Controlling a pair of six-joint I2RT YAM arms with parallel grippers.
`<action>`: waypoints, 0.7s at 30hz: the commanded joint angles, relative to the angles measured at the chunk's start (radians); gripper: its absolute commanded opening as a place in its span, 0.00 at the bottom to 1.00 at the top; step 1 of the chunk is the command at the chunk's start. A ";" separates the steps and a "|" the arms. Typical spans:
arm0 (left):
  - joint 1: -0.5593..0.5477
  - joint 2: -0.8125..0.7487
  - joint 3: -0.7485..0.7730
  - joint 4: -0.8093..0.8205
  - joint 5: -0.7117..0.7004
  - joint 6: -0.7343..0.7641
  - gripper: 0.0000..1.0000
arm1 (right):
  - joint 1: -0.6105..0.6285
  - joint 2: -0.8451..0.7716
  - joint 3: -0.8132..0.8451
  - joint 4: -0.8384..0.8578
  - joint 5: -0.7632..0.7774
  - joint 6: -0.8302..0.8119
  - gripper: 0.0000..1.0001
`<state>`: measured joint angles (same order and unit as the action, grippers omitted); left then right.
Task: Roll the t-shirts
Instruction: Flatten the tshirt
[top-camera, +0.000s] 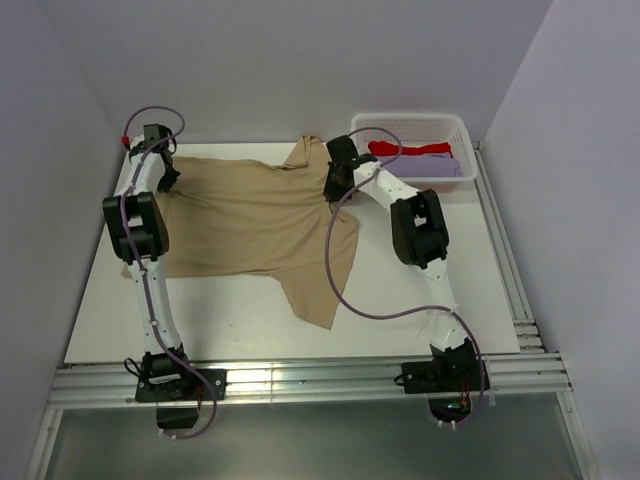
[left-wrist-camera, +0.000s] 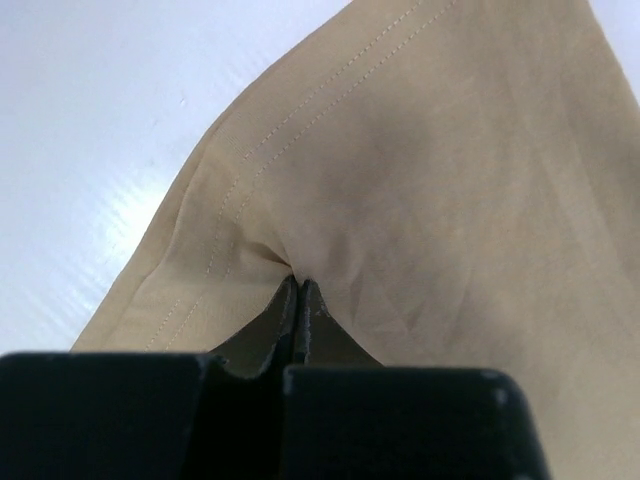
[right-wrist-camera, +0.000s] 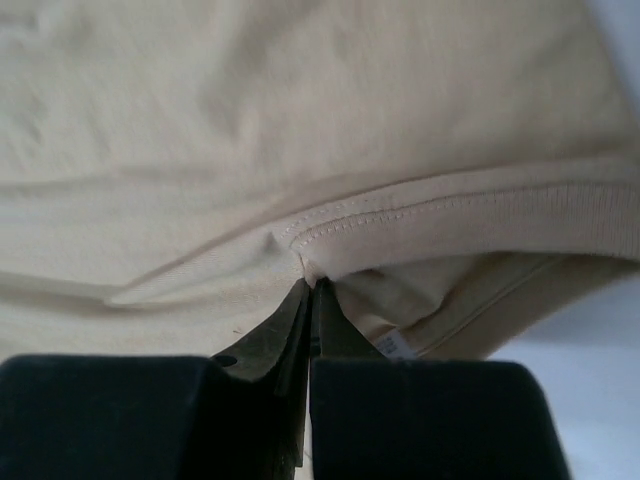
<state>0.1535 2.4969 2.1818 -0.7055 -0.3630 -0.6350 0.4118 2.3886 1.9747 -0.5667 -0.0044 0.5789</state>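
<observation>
Tan cotton covers much of the white worktop (top-camera: 420, 320): the tan-beige t-shirt (top-camera: 250, 220) lies spread out on it, hem side to the left and neck to the right, with one short sleeve pointing to the far edge and the other toward the near edge. The left pincer (left-wrist-camera: 300, 285) is clenched on the cloth at the shirt's far left corner, its tips pressed together just inside the double-stitched hem (left-wrist-camera: 250, 160), and small creases gather at the pinch. The right pincer (right-wrist-camera: 312, 285) is likewise clenched, biting the ribbed collar (right-wrist-camera: 450, 215) at the neck opening. A small white label (right-wrist-camera: 400, 345) shows just beside its tips, under the collar band. Both arms reach across the shirt from the near edge, the left along the shirt's left side and the right over its right side. At the far right corner stands a white lattice basket (top-camera: 458, 124), apart from the tan shirt, holding a red t-shirt (top-camera: 393, 148) and a lavender t-shirt (top-camera: 437, 163) side by side.
</observation>
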 joint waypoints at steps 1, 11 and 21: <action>0.001 0.086 0.018 0.020 0.059 0.018 0.00 | -0.039 0.087 0.163 -0.110 -0.018 -0.025 0.00; 0.003 -0.222 -0.253 0.158 0.087 0.017 0.53 | -0.042 -0.031 0.101 -0.079 -0.037 -0.051 0.39; 0.001 -0.574 -0.378 0.126 0.082 0.003 0.73 | -0.005 -0.279 -0.037 -0.035 0.044 -0.139 0.67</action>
<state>0.1562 2.0892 1.8198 -0.5877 -0.2832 -0.6285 0.3943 2.2654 1.9289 -0.6346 -0.0319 0.4942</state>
